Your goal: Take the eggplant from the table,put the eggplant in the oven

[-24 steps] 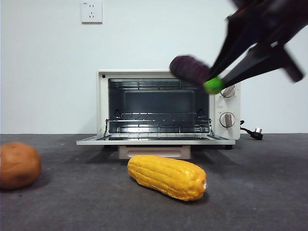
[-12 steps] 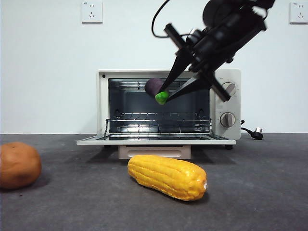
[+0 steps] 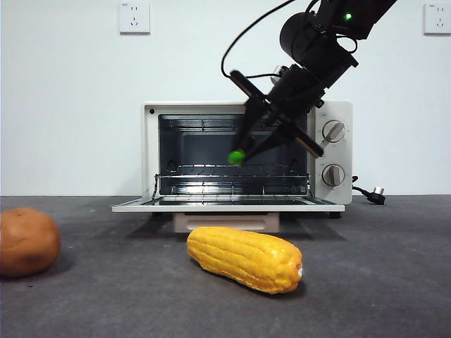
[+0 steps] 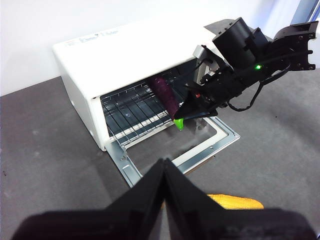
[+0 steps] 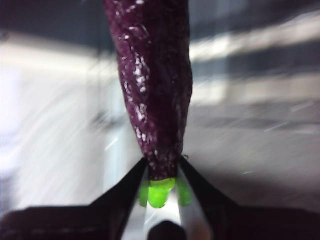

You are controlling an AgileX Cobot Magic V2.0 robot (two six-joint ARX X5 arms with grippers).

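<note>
The right hand (image 3: 243,149) grips the eggplant (image 4: 165,95) at its green stem end, so its long body leads through the oven (image 3: 151,151) mouth above the rack. The left hand (image 4: 165,172) waits, clenched empty, over the counter (image 3: 366,282).

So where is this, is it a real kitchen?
Probably not. It looks like a robot test room: the oven sits on a grey felt-like table before a bare white wall with a socket, and the right gripper is poking a toy eggplant into it.
</note>
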